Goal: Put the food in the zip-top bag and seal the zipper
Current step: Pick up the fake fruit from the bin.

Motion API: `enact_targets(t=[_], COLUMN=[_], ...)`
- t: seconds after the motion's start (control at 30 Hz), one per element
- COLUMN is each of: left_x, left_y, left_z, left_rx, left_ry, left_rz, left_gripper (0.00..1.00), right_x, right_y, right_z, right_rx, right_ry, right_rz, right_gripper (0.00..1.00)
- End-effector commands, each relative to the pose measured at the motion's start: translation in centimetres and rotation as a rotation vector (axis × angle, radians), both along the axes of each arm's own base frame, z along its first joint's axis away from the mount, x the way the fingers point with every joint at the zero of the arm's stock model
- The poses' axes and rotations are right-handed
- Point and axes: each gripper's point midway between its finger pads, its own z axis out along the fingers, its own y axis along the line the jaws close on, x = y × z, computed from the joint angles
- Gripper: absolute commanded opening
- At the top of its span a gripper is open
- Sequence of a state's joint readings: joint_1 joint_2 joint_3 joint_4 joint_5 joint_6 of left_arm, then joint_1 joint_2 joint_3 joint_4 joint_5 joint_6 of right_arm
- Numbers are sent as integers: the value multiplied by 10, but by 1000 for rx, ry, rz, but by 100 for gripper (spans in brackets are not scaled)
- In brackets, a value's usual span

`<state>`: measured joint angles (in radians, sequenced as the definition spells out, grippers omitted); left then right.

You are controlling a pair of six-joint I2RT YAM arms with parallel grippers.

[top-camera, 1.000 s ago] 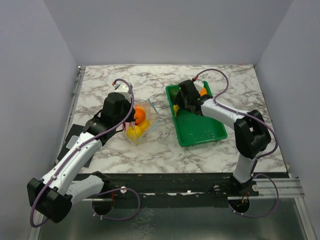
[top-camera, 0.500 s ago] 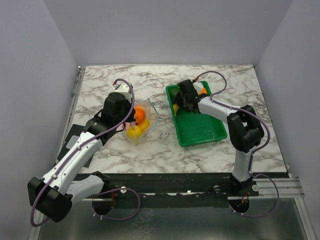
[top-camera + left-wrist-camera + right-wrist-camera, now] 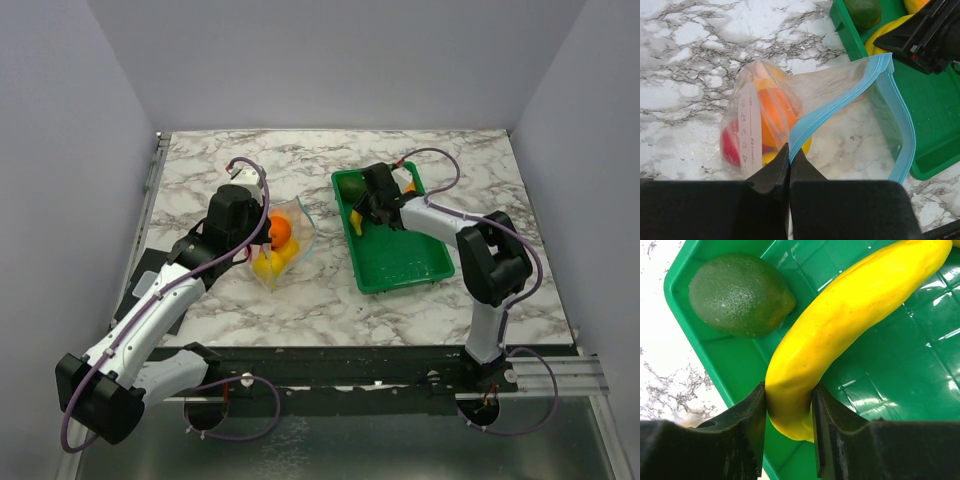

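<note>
L gripper point(image 3: 789, 152) is fully shut, its fingers pinching the zipper point(image 3: 832, 103) at the near end, bottom centre of the L wrist view. The zip-top bag point(image 3: 765, 85) lies on the marble table point(image 3: 690, 75) w/ its mouth gaping toward the right of frame and the blue strip looping open. Inside are an orange point(image 3: 772, 110), a red piece point(image 3: 730, 147) at lower left and a yellow piece point(image 3: 807, 145) under the strip. The white label point(image 3: 750, 130) faces the cam. In the top view the bag sits centre-left, near the green tray point(image 3: 405, 262) but apart from it.

R gripper point(image 3: 789, 400) is partly closed on the banana point(image 3: 855, 325), w/ a finger touching its lower end on each side. The banana runs diagonally to the upper right of the R wrist view, inside the tray. The dark green piece point(image 3: 740, 292) sits in the tray's corner, upper left, just beside the banana; can't tell if they touch.
</note>
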<state>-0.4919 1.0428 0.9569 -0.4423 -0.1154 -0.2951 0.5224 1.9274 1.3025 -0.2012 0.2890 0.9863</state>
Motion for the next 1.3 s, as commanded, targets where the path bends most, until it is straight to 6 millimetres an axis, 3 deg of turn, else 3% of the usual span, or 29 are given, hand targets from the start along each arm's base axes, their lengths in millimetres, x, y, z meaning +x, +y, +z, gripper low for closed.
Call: enact_targets(t=[0.0,0.23,0.6,0.93,1.27], left_x=[1,2,2,3,2], left_y=[-3,-2,-2,1,2], left_z=[-1,-1,-1,0,1], left_rx=[-15,-14,-13,-8,-10], left_ry=[-3,-4,-6,-11,-13], left_rz=[-13,-9,-4,10,10], left_gripper=[0,0,0,0,0], right_x=[-10,-21,-58,-124,-205], right_y=[-11,-11,1,37,62], right_z=[10,45,128,198,246], right_rx=[-7,19,98,254,397], right_ry=[-10,-73,-246,-397,-514], right_rz=[-6,54,288,646,1045], right_gripper=[18,1,0,1,1])
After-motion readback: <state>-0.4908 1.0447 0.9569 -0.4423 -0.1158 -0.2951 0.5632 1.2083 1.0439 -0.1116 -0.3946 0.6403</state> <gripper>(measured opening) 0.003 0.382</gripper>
